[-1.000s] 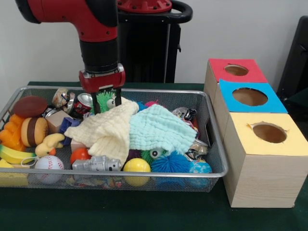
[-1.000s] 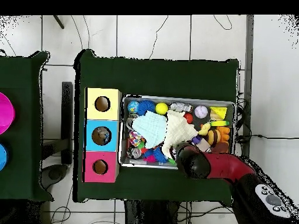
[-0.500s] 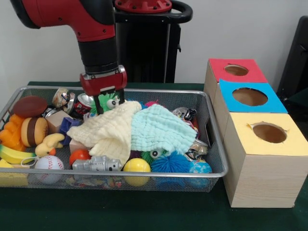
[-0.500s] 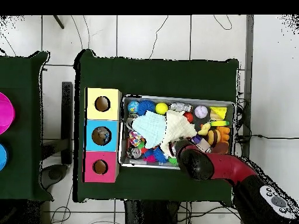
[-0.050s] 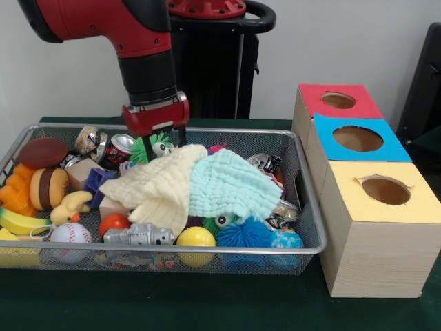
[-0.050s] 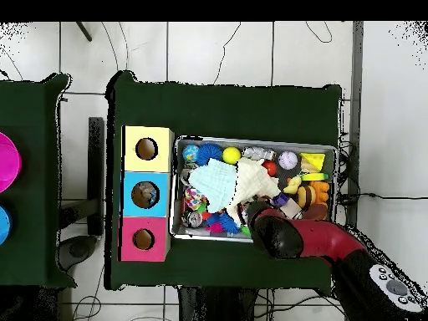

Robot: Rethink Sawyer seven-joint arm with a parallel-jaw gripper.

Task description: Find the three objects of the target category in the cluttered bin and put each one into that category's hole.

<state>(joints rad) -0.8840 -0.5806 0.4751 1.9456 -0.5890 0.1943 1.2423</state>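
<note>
The wire bin is piled with toys under two cloths, a pale yellow one and a mint one. My gripper hangs open over the bin's back, above the yellow cloth's top edge. Its fingers straddle a green fuzzy toy with eyes; its right finger is at the cloth's edge, and contact is unclear. Nothing is held. Three boxes with holes stand to the right: red, blue, yellow. In the overhead view the arm hides the gripper.
A drink can, a brown football, a burger toy and a banana fill the bin's left. Along its front lie a baseball, a silver toy, a yellow ball and a blue spiky ball.
The gripper has moved right and slightly up along the back of the bin. The yellow cloth's upper corner has shifted slightly right with it.
</note>
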